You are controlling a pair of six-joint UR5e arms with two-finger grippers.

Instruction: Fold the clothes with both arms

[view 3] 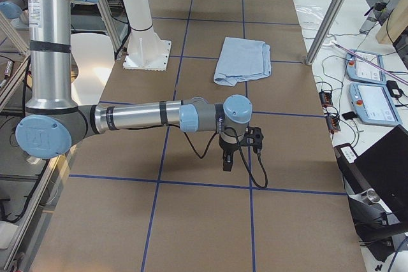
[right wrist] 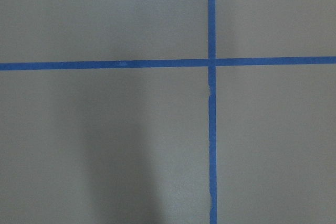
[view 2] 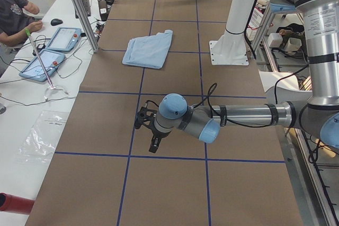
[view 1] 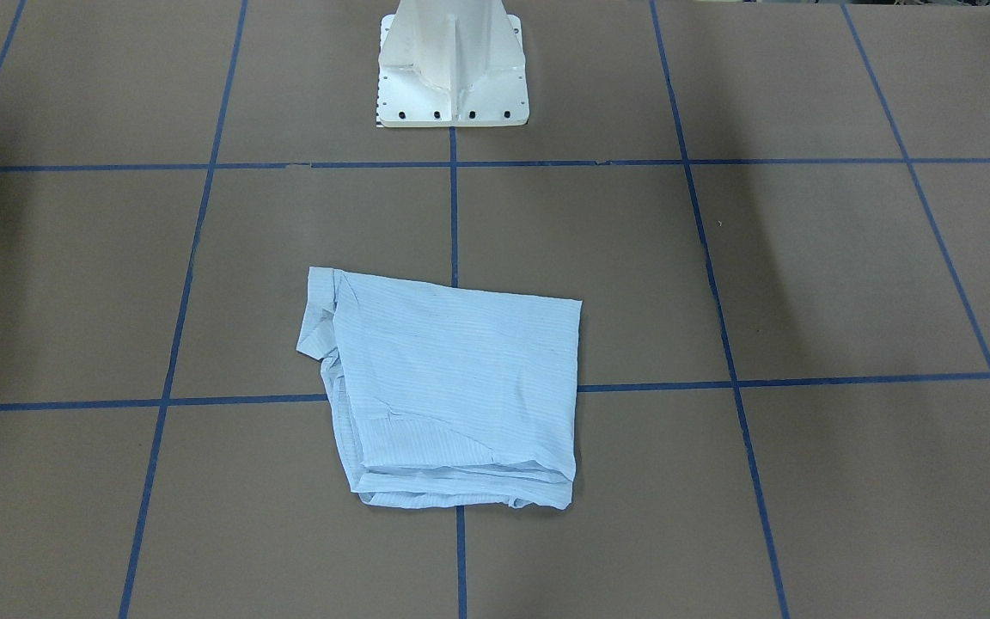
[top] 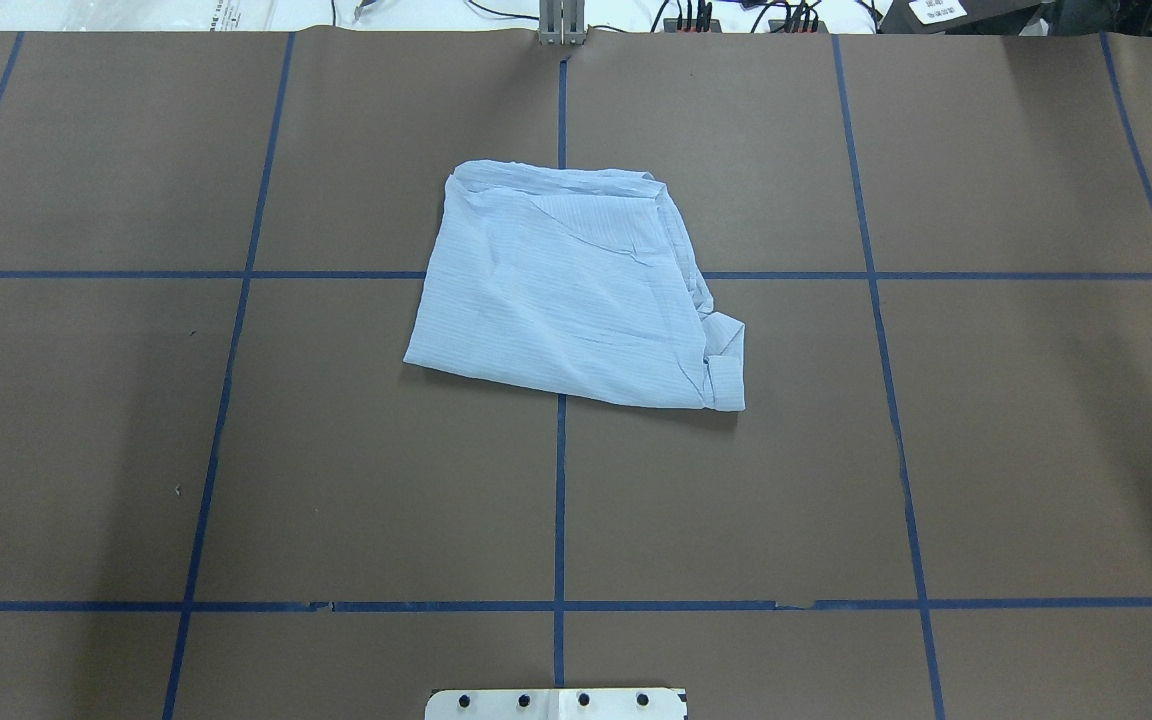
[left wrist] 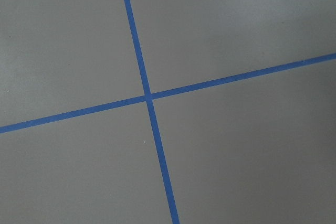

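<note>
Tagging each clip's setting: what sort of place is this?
Probably a robotics lab: a table gridded with blue tape, left arm and right arm over it, teach pendants beside an operator.

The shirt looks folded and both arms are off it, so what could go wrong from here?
The shirt is bunched along its edge toward the robot's right, where a flap sticks out; that fold may spring open. Its stacked layers at the far edge look loose, so another pinch might lift only the top one.
</note>
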